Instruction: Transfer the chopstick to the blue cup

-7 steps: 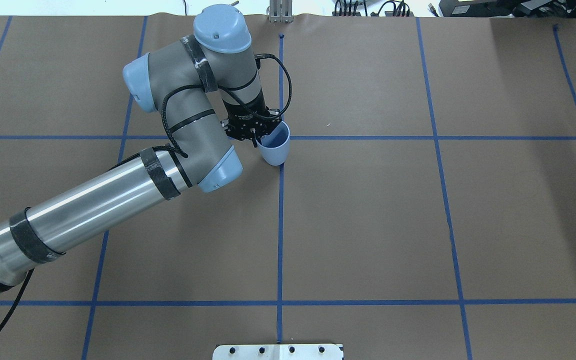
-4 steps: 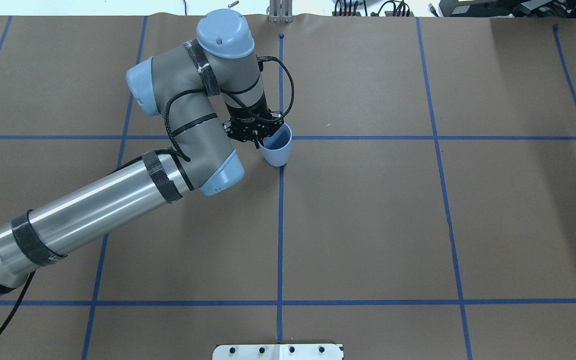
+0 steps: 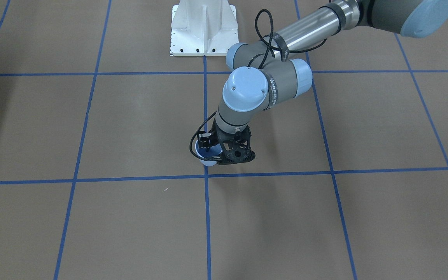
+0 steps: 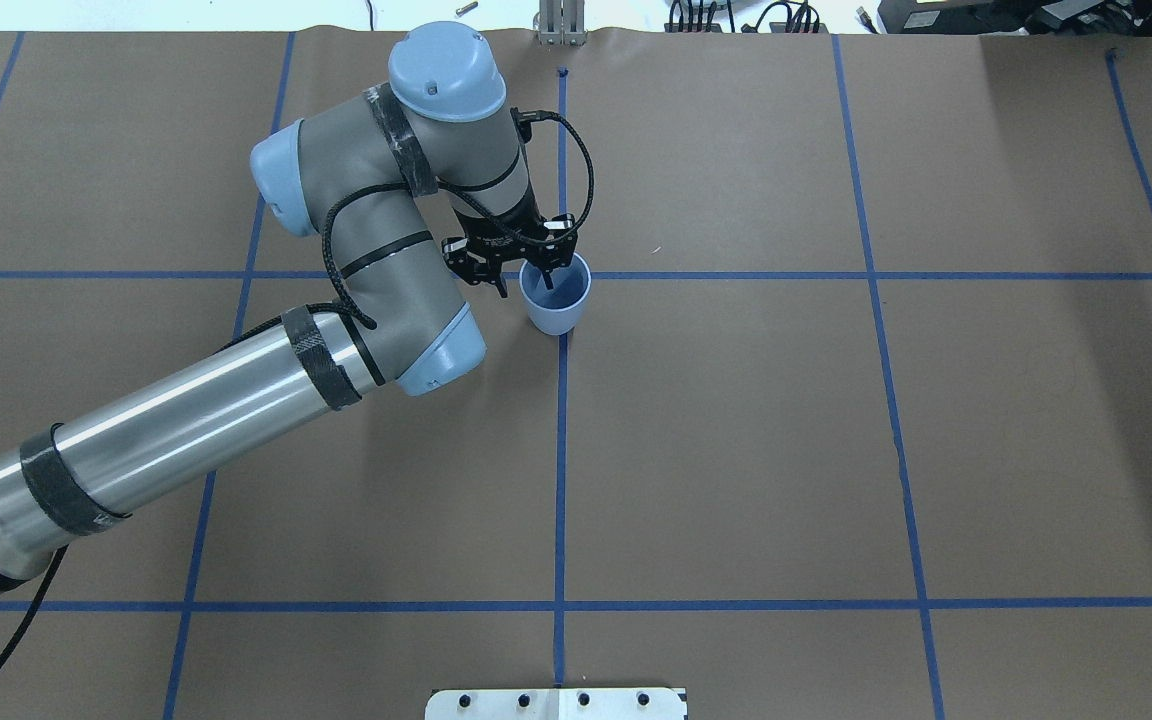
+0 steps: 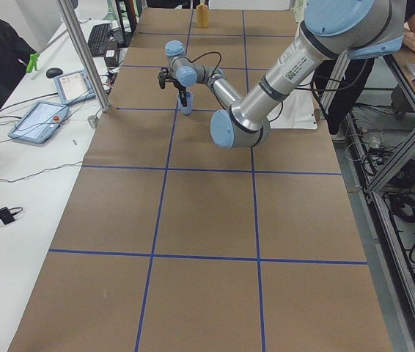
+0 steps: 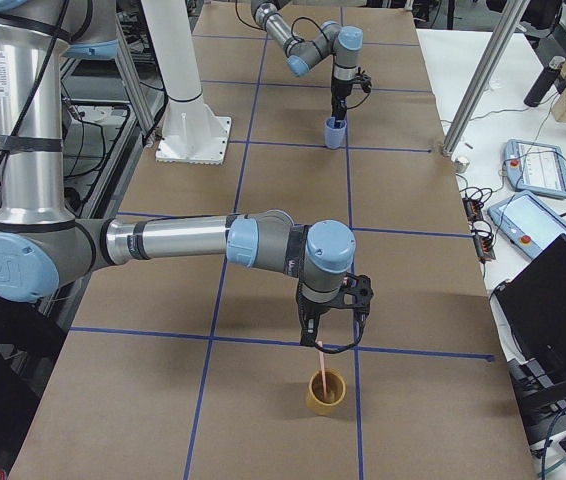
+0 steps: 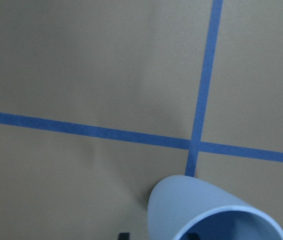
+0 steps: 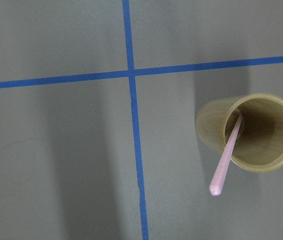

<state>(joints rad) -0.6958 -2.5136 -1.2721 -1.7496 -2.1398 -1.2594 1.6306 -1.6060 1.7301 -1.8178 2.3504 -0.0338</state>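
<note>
- Left gripper (image 4: 525, 281): points straight down at the blue cup (image 4: 558, 305), jaws moderately apart and straddling the cup's wall on the left-arm side.
- In the left wrist view the outer finger (image 7: 124, 235) stands clear of the wall, with a visible gap. The other finger is inside the cup. Nothing is clamped.
- Blue cup: upright on the tabletop (image 4: 736, 450), at a tape crossing midway between its two ends and nearer the operators' edge than the robot's edge.
- Left arm: forearm runs diagonally in from the robot-side left corner. The wrist joints fold back above the cup.
- Right gripper (image 6: 335, 340): hangs downward just above a yellow cup (image 8: 207, 127). Its jaws are wide open and grip nothing.
- Chopstick (image 8: 226, 157): lower end inside the yellow cup, leaning on its rim, upper end rising toward the right gripper. This is near the right end of the tabletop, well apart from the blue cup.
- Right arm: forearm level, wrist turned down.
</note>
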